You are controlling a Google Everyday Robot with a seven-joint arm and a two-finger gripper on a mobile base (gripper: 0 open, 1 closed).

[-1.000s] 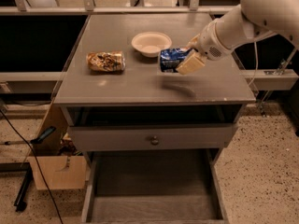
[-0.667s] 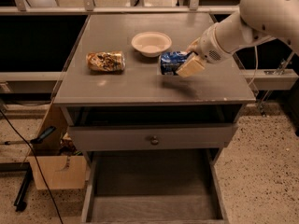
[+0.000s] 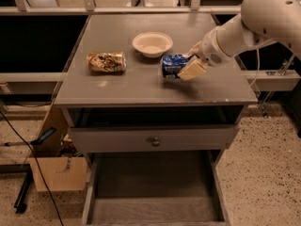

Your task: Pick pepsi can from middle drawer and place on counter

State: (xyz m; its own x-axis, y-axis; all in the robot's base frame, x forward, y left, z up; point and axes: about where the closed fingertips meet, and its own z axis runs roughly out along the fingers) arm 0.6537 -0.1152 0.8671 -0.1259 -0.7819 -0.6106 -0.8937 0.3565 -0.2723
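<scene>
The blue pepsi can (image 3: 172,65) lies sideways at the right middle of the grey counter (image 3: 141,86). My gripper (image 3: 189,65) comes in from the right on a white arm and is opening on the pepsi can, its cream fingers (image 3: 192,69) around the can's right end. The can is at or just above the counter surface; I cannot tell whether it touches. The middle drawer (image 3: 153,206) stands pulled out at the bottom of the view, its floor bare.
A tan-brown patterned can (image 3: 106,61) lies on its side at the counter's left. A white bowl (image 3: 152,43) stands behind the pepsi can. A drawer front with a round knob (image 3: 153,141) sits below the counter. A cardboard box (image 3: 54,172) and cables lie on the floor left.
The gripper with the pepsi can has shifted very slightly; the rest has not moved.
</scene>
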